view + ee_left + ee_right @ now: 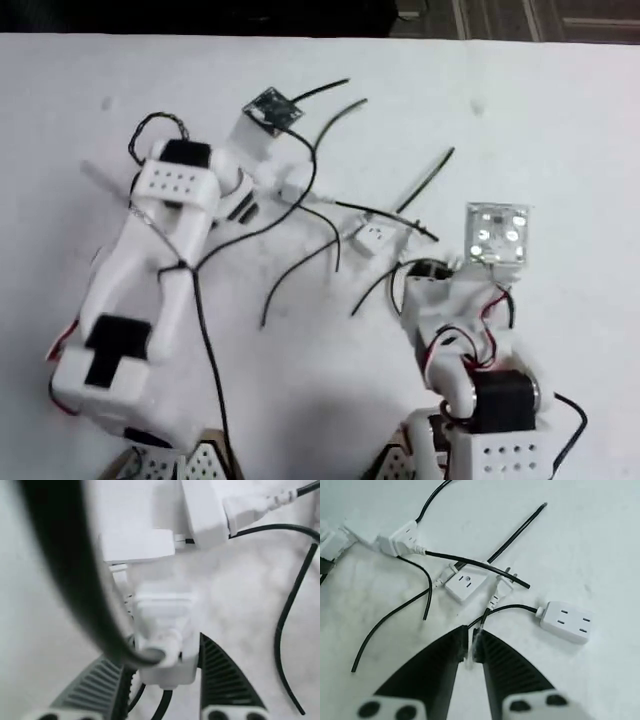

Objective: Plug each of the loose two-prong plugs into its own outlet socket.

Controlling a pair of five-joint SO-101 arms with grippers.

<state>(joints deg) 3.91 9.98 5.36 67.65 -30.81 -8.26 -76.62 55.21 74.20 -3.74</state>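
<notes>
I see that both my arms are made of white plastic shells with black motor blocks set between them. The left arm [150, 260] has a flat white panel [172, 181] with rows of small holes, and a thin black cable [150, 125] makes a loop behind it. The right arm [470, 370] carries red and black wires [470, 352] around its joints. The left gripper [160, 680] has dark grey fingers [222, 675] with fine ribs. The right gripper [471, 642] has ribbed black ones on white bases with dark round holes.

1. White two-prong plug [501, 586] lies flat on the tabletop, just beside a square single socket [465, 583].
2. Multi-outlet block [566, 622] lies nearby, slots up.
3. Second white plug [162, 615] is in an outlet block between the left hand's open fingers.
</notes>
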